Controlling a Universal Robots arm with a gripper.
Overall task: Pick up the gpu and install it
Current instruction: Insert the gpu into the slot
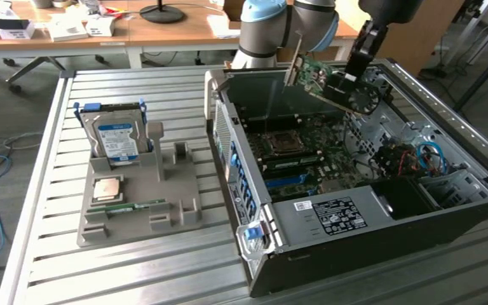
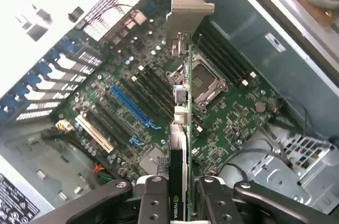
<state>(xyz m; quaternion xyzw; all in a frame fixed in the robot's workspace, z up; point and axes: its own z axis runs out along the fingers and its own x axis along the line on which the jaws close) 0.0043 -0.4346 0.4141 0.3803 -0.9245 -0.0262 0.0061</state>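
Claw: the claw (image 1: 352, 75) is closed partway, clamped on the upper edge of the gpu near its middle, with its fingers (image 2: 156, 200) pressing on either face of the card.
Gpu: the gpu (image 1: 325, 86) hangs tilted in the upper right of the exterior view, over the open computer case (image 1: 312, 267) and apparently clear of the motherboard (image 1: 299, 152).
Slot: the long blue slot (image 2: 132, 108) sits beside the card's line, not under it.
Risk: if lowered at this tilt, the metal bracket (image 2: 188, 7) could catch the case wall, or the card's edge could miss the slot and scrape board parts.
Grip risk: the hold is narrow, so a snag could twist the card.
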